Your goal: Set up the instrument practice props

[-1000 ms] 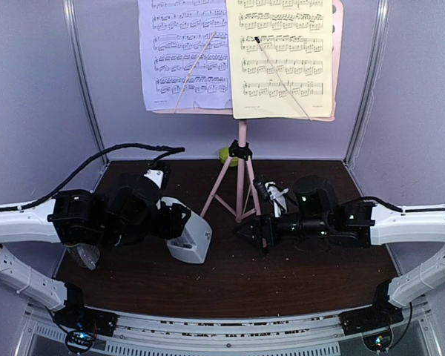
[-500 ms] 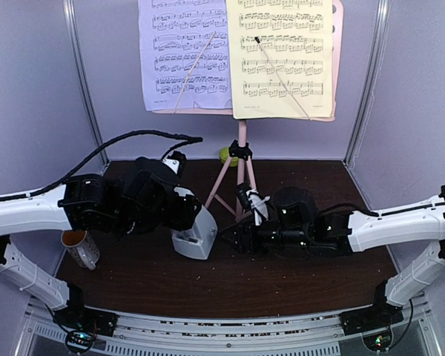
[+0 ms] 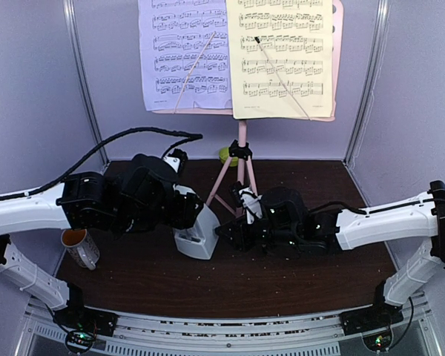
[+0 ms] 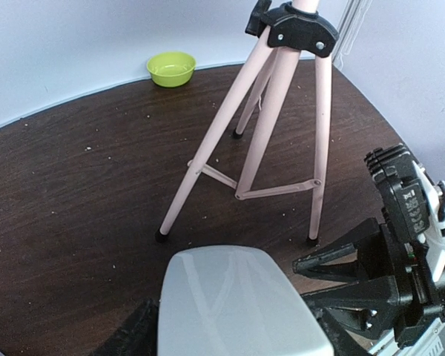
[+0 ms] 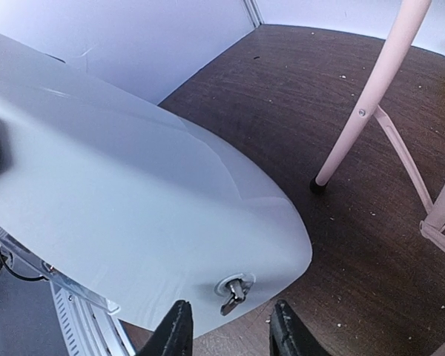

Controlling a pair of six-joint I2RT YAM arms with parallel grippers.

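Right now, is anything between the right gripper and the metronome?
Nothing visible. The right gripper, jaws open, sits just short of the metronome, right under its small metal key. The stand leg is off to the side, not between them.

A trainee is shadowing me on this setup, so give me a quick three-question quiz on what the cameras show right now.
1. True or false: the green bowl sits on the table beyond the legs of the music stand, near the back wall.
2. Which gripper is shut on the metronome? A: left. B: right. C: neither.
3. Fill in: the page on the right side of the stand is pale ____.

Key
1. True.
2. A. The left gripper holds it. The right gripper is open, close against it.
3. Yellow.
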